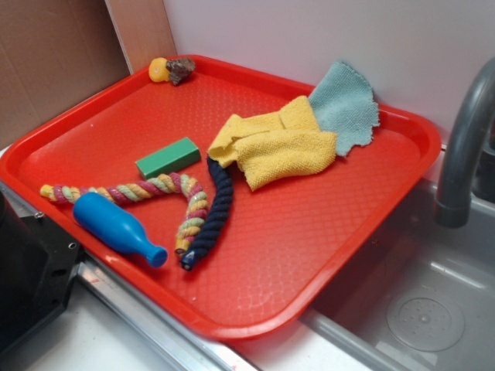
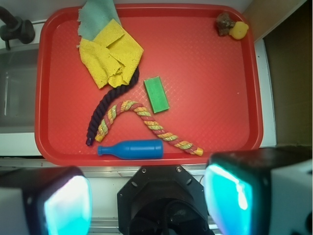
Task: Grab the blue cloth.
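Note:
The blue cloth [image 1: 346, 104] is a small pale teal rag lying against the far right rim of the red tray [image 1: 255, 309]. The larger yellow cloth [image 1: 282, 147] partly covers it. In the wrist view the blue cloth [image 2: 95, 17] sits at the tray's top left corner under the yellow cloth [image 2: 110, 56]. My gripper [image 2: 149, 196] is open and empty, with the fingers [image 2: 58, 205] spread wide. It is high above the near part of the tray and far from the cloth. The gripper does not show in the exterior view.
On the tray lie a blue plastic bottle toy [image 1: 116, 228], a multicoloured rope [image 1: 155, 189], a dark navy rope [image 1: 213, 212], a green block [image 1: 168, 157] and a yellow-brown toy [image 1: 172, 69]. A sink [image 1: 425, 309] and a grey faucet [image 1: 464, 147] are at the right. The black robot base [image 1: 31, 270] is at the front left.

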You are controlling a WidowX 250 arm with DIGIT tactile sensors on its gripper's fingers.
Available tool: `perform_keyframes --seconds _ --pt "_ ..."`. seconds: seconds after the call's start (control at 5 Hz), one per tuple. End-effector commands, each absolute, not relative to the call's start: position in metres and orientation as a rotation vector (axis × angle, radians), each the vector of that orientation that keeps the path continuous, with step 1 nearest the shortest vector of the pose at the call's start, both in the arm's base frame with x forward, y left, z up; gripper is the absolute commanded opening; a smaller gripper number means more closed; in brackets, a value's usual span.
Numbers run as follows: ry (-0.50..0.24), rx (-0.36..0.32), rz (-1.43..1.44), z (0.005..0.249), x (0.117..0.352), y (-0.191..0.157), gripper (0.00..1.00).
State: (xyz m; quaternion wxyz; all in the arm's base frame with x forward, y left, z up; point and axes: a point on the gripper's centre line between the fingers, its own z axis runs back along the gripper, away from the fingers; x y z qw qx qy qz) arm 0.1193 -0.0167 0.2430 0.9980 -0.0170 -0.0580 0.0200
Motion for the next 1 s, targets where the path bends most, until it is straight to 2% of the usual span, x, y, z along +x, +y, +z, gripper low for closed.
perform_keyframes --seconds 0.0,0.2,0.4,0.8 --pt "-0.116 -0.034 0.04 0.243 0.119 -0.017 1.0" --pt "-0.158 0.034 -0.044 0.21 0.169 -0.018 1.0" --pt "-0.265 0.0 -0.099 0.192 0.222 -0.032 1.0" --pt "-0.265 0.0 -0.099 0.192 0.222 -0.032 1.0"
